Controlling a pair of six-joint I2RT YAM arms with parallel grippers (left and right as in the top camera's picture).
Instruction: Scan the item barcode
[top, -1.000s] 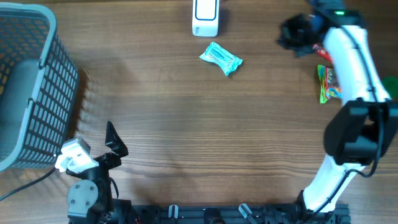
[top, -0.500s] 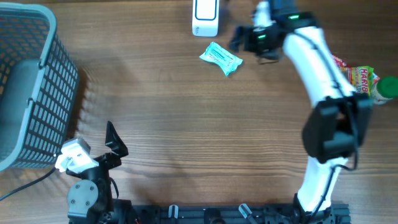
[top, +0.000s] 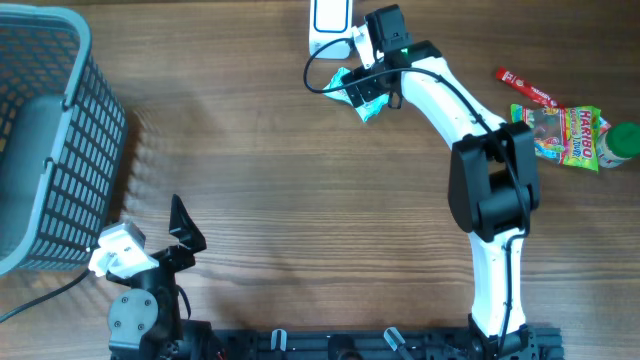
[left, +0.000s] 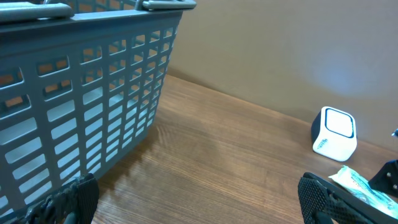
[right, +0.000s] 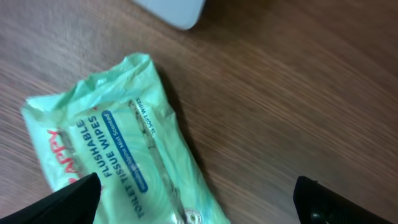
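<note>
Reaching to far edge of surface, right end effector (top: 360, 88) hangs over green wipes pack (top: 371, 108). Pack lies just beside white scanner (top: 331, 22) at far edge. Left end effector (top: 165, 240) sits by near-left corner, near grey basket (top: 60, 140). Snack bag (top: 560, 132) and red stick (top: 527, 86) lie at right edge.

Left wrist: fingers wide apart, nothing between. Basket close by, scanner and pack beyond.

Right wrist: fingers spread wide, gripping nothing. Pack flat on surface, partly under one fingertip, other fingertip well apart from it. Scanner corner just beyond pack.
</note>
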